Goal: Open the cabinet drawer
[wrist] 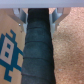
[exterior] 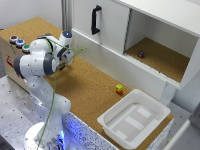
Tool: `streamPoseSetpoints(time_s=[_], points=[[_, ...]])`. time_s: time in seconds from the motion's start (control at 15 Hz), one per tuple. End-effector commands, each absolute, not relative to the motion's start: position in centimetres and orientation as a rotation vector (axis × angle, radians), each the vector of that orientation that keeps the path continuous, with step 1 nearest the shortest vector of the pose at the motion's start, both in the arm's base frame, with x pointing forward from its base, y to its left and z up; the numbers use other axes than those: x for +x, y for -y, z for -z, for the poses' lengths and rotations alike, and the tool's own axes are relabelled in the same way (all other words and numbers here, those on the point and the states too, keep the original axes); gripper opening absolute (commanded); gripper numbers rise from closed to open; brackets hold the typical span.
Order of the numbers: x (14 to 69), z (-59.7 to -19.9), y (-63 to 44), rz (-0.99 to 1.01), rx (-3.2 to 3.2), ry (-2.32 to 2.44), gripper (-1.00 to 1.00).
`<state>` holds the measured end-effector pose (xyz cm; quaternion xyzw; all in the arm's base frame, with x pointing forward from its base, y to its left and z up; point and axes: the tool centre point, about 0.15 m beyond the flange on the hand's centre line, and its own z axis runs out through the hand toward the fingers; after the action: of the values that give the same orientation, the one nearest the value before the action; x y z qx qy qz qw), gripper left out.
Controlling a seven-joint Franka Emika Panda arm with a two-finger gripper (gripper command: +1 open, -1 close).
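Note:
The cabinet is a large white box at the back of the exterior view. Its flat front panel carries a black vertical bar handle. To the exterior view's right of the panel is an open compartment with a cork floor. My gripper hangs over the cork tabletop, well to the exterior view's left of the handle and apart from it. In the wrist view the two pale fingers are closed on a dark textured object held between them.
A small dark object lies in the compartment. A small yellow and red block sits on the cork tabletop. A shallow white plastic tub stands at the front right. A box with coloured buttons is at the left.

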<state>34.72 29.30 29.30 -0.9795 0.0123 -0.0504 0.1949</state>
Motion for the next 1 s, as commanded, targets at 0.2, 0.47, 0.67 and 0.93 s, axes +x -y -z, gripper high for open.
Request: streamPoseSetpoints(time_s=[0.2,0.47,0.67,0.93], points=[[34.0,-27.4,-22.1,0.147,-2.665,-0.057,-1.0],[34.2,-27.3,-19.7,0.145,-2.682,-0.09,-1.0],[34.2,-27.2,-17.9,0.137,-2.703,-0.117,-1.0],[33.9,-27.4,-15.7,0.132,-2.731,-0.15,-1.0]])
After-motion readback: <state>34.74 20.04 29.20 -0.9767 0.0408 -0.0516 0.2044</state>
